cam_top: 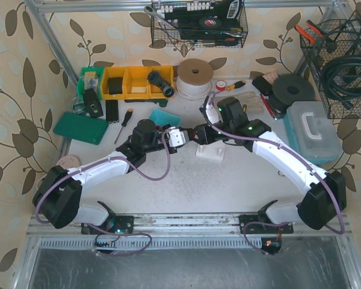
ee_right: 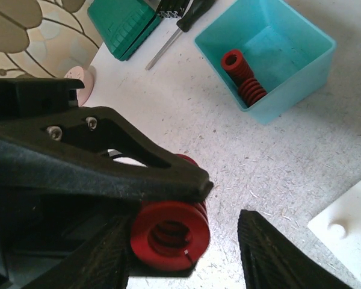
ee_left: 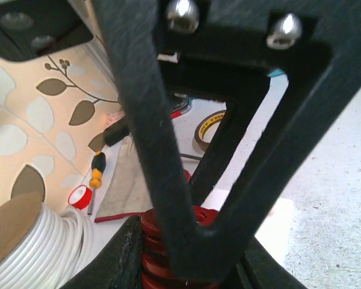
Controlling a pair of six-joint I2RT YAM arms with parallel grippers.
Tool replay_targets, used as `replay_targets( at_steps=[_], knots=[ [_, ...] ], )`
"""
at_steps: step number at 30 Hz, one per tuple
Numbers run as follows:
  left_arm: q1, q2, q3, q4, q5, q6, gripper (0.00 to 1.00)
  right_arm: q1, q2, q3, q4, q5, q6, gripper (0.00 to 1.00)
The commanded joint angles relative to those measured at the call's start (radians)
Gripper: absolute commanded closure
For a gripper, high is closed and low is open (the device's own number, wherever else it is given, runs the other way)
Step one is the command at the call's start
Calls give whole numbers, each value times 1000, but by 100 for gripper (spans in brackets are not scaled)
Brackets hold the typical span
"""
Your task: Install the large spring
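Right wrist view puts the large spring in mid-air above the worktop, near the white block but not over it. The left pincer is clamped on its coils. The right pincer stands open around the same spring, one pad against it and the other pad clearly apart. The main risk is a fumbled handover: if the left pincer lets go before both right pads seat, the spring would likely drop, roll across the worktop and end up well away from the block. A grip taken off-centre on the rounded coils could also make it squirt out or tilt, spoiling alignment with the block. The two pincers are crowded together, so their fingers may knock. A teal bin, well apart from the block, holds another red spring. The block is cut off at the picture's edge, showing only one small bump. Most of the held spring's length is hidden behind black fingers, and from above only a small red patch of it can be made out.
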Motion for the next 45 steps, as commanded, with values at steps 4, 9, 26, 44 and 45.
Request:
replay_targets(
  at_steps=[4,9,26,44,45],
  knots=[
    [-17,-13,31,52,28,32,100,49,57,53,45,-2,25,51],
    [-26,-11,37,58,18,49,100,56,79,46,47,10,40,62],
    [-25,-93,-91,27,-245,-26,25,-6,-24,73,-86,320,-55,100],
    [-7,-102,-189,-67,-864,-288,19,-79,262,289,-306,578,-165,100],
    [-7,-97,-202,-49,-874,-282,19,-79,284,305,-306,578,-165,100]
  ],
)
